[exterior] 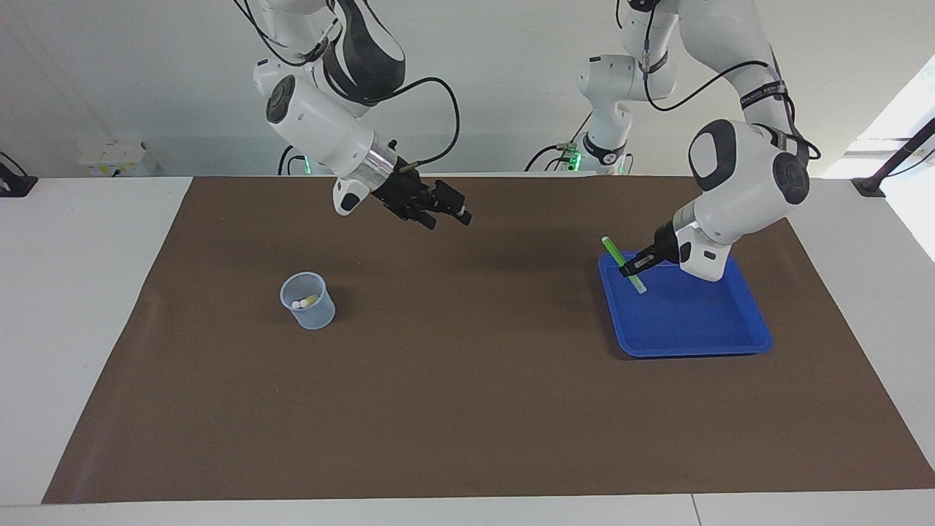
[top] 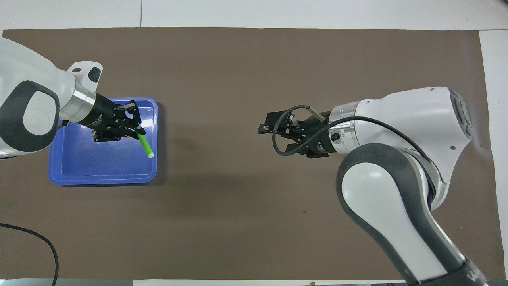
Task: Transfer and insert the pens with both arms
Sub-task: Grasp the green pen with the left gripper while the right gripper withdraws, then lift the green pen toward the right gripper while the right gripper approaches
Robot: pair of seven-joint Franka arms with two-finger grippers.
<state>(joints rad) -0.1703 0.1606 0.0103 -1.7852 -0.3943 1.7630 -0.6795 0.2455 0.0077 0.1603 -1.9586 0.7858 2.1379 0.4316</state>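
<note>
Brown mat (exterior: 467,409) over a white table, with 2 white arms reaching in from the robots' end. Left gripper (exterior: 632,269), raised over the blue tray (exterior: 694,343), is clamped shut on the green pen (exterior: 612,250); the pen is clear of the tray floor and tilted, its green end rising out above the fingers and its pale tip (top: 150,155) pointing down below them. The grip sits toward the lower half of the barrel, so a long free length sticks out above the fingers. Right gripper (exterior: 447,213) hangs over bare mat with its jaws spread wide and nothing between them, its open mouth turned toward the left gripper. Clear cup (exterior: 307,299) stands on the mat below the right gripper, toward the right arm's end, with 2 pale pen ends showing inside; their colours are hard to read apart from a trace of yellow. Judged handling: the pen looks light, rigid and smooth, liable to swivel or slide in a narrow pinch. For a handover, the best hold appears to be the free green length above the left fingers, square across the barrel
</note>
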